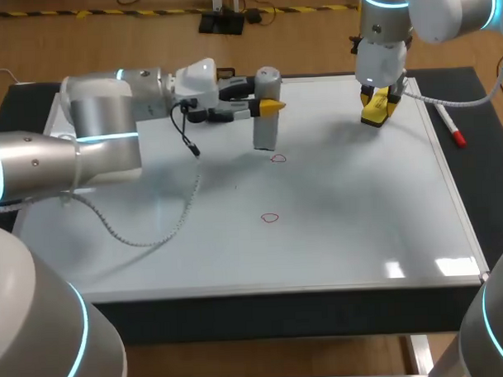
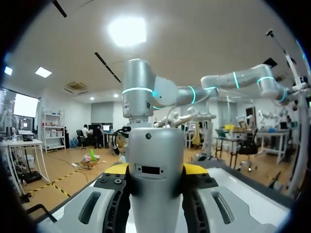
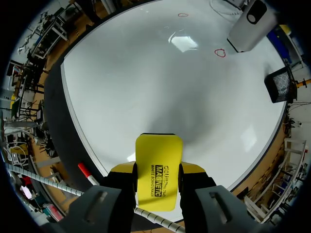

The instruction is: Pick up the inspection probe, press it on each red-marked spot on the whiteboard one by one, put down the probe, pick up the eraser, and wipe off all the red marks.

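Count on table: 1 whiteboard [image 1: 360, 234], carrying 2 red marks [image 1: 278, 158] [image 1: 271, 218]. 1 probe [image 1: 266, 137]. 1 eraser [image 1: 373, 114]. 1 marker [image 1: 453, 132] w/ red cap. 1 loose cable [image 1: 154, 235]. 1 black mesh basket. 2 arms [image 1: 101, 127] [image 1: 427, 4]. 2 grippers, i.e. left gripper [image 1: 267, 101] + right gripper [image 1: 379, 97], w/ 2 yellow-tipped fingers ea., 4 tips total.

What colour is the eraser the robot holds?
The eraser is bright yellow with black print, clearest in the right wrist view.

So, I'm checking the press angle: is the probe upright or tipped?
Upright: the probe stands vertical, clamped in the left gripper, its lower end by a red mark on the whiteboard.
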Controlling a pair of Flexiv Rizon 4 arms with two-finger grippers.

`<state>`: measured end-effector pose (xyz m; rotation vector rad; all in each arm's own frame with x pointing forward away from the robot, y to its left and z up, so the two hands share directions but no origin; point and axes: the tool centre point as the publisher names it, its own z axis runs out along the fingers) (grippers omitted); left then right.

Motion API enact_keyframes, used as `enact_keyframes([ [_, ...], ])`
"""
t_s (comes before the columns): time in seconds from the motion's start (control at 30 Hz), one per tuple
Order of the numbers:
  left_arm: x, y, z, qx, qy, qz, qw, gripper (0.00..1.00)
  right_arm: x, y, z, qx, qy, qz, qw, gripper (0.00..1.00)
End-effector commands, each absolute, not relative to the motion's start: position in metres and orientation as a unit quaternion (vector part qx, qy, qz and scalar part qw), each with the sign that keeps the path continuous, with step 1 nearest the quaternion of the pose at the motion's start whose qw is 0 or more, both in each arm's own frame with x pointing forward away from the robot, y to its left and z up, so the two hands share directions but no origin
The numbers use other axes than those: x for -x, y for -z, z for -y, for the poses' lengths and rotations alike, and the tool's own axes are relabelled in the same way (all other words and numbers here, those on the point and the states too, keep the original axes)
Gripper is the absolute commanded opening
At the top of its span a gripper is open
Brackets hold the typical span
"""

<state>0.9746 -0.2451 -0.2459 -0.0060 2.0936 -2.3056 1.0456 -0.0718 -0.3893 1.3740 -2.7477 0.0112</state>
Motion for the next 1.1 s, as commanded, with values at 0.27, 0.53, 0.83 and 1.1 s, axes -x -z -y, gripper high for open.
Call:
enact_keyframes([
  [0.27,-0.969,0.228,0.168,0.038,0.740,-0.670,0.059,0.00,-1.046,0.388,0.072,-0.447,-0.005,0.894,0.036,0.00],
  [0.53,-0.978,0.223,0.116,0.062,0.746,-0.657,0.088,0.00,-1.046,0.388,0.072,-0.447,-0.005,0.894,0.036,0.00],
  [0.83,-0.990,0.224,0.062,0.086,0.744,-0.653,0.111,0.00,-1.046,0.388,0.072,-0.447,-0.005,0.894,0.036,0.00],
  [1.1,-0.995,0.221,0.025,0.099,0.734,-0.658,0.135,0.00,-1.046,0.388,0.072,-0.447,-0.005,0.894,0.036,0.00],
])
